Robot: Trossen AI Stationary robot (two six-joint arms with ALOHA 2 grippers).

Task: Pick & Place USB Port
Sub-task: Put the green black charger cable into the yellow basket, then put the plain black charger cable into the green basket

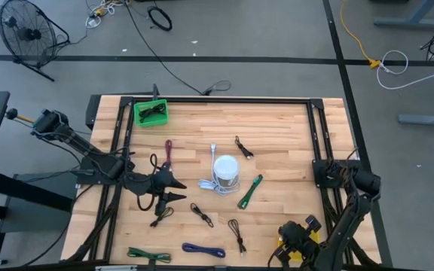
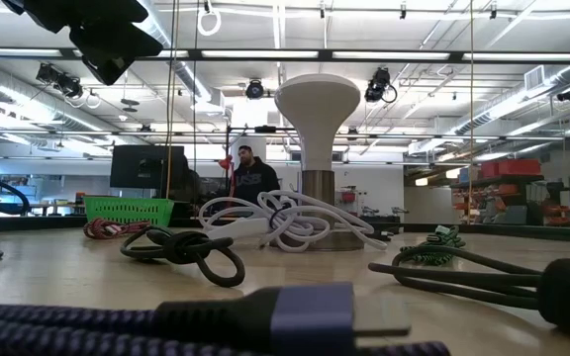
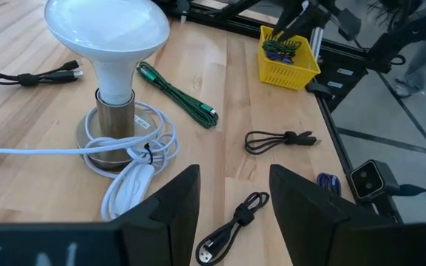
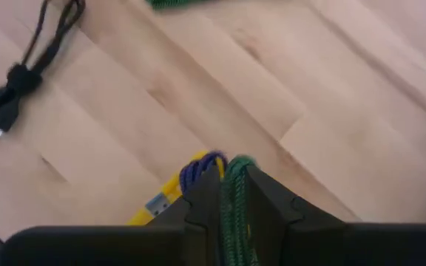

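Placing step in hand: right tool [image 4: 231, 193] clamped on a green USB cable [image 4: 235, 199] above the yellow basket [image 3: 287, 55]; next calls for release; left tool [image 3: 231, 199] part open, empty, over the bench [image 1: 277, 124].

Both arms are dark, near-black, built of slim jointed links with bulky rounded joints. The left gripper [image 3: 231, 203] has two broad, flat, matte black fingers; the right gripper [image 4: 231, 196] has similar angular black ones.
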